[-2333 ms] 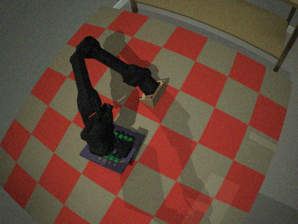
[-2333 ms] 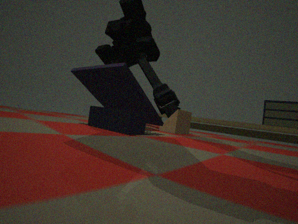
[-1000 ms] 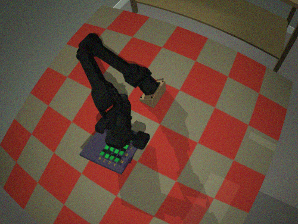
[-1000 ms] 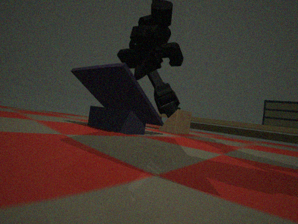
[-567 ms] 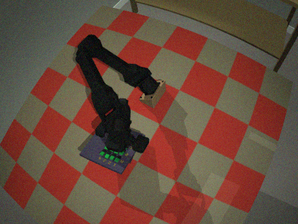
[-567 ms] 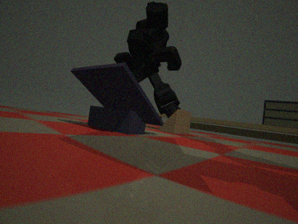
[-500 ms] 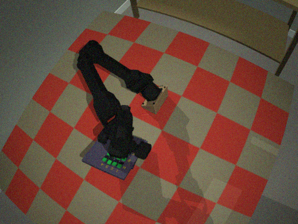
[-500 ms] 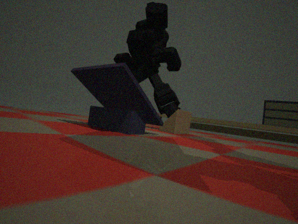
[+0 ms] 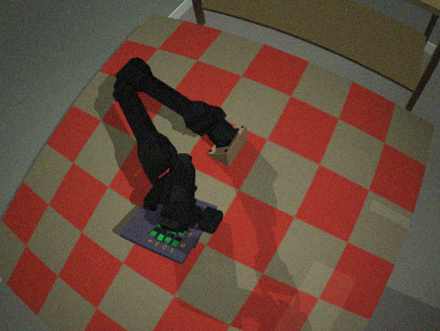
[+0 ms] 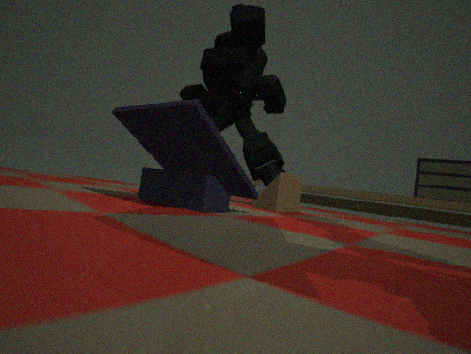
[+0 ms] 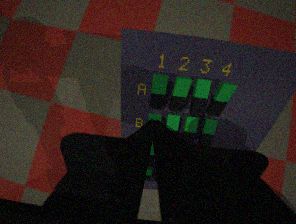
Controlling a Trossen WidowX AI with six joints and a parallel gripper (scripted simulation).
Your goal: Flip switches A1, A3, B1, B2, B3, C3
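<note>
See the black two-fingered tool [image 9: 177, 220] [image 10: 221, 123] [image 11: 153, 123], clenched on nothing, over the lower-left of the switches in the wrist view, near B1. Cannot tell contact from clearance. Beneath, find the slanted blue-purple rectangular panel [image 9: 134, 229] [image 10: 165, 136] [image 11: 270, 65], propped on the red-and-beige chequered desk [image 9: 339, 189] [image 10: 141, 311] [image 11: 95, 65]. In row A, note small green-and-black rocker switches [image 9: 168, 239] [image 11: 202, 89]; cannot confirm A1 or A3 as flipped. Likewise for B1, B2 and B3, partly visible; cannot check C3, behind the tool. Probably midway, perhaps working around B1, with final lift-off and holding clear still to do.
</note>
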